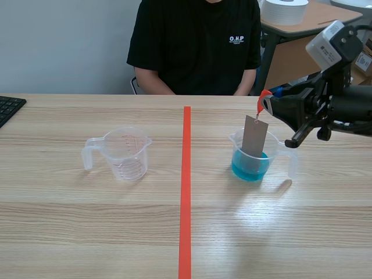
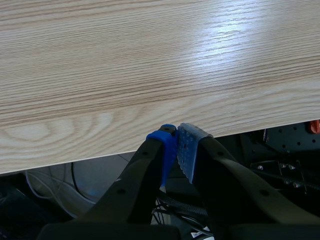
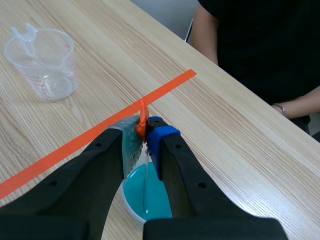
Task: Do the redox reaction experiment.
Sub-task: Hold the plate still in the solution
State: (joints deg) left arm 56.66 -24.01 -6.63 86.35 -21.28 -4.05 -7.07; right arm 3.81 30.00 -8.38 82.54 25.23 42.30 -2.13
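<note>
A clear beaker (image 1: 251,163) holding blue liquid stands right of the tape line. A grey metal plate (image 1: 254,136) hangs upright with its lower end in the liquid. It hangs from a small orange-red tab (image 1: 264,99), and my right gripper (image 1: 266,103) is shut on that tab above the beaker. In the right wrist view the tab (image 3: 143,122) is pinched between the pads of that gripper (image 3: 145,132), with the blue liquid (image 3: 150,197) directly below. An empty clear beaker (image 1: 125,154) stands left of the line. My left gripper (image 2: 176,145) is shut on nothing at the table's near edge (image 2: 150,150).
A person (image 1: 195,43) in a black shirt sits across the table, forearms at the far edge. A black keyboard (image 1: 9,107) lies at the far left. An orange-red tape line (image 1: 186,192) runs down the table's middle. The empty beaker (image 3: 45,62) is well away from my right gripper.
</note>
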